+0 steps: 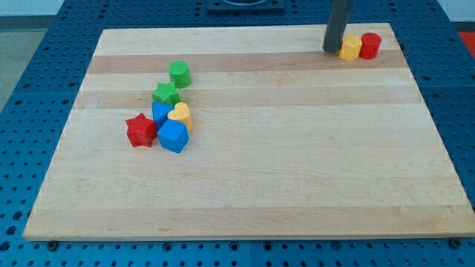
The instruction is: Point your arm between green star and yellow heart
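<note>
The green star (165,93) lies left of the board's middle, with the yellow heart (180,115) just below and right of it, nearly touching. My tip (332,50) rests on the board at the view's top right, far from both, right beside a yellow hexagon block (350,47).
A green cylinder (179,73) sits above the star. A red star (140,130), a blue block (159,113) and a blue cube (174,136) crowd around the heart. A red cylinder (370,45) stands right of the yellow hexagon. The wooden board (297,163) lies on a blue pegboard table.
</note>
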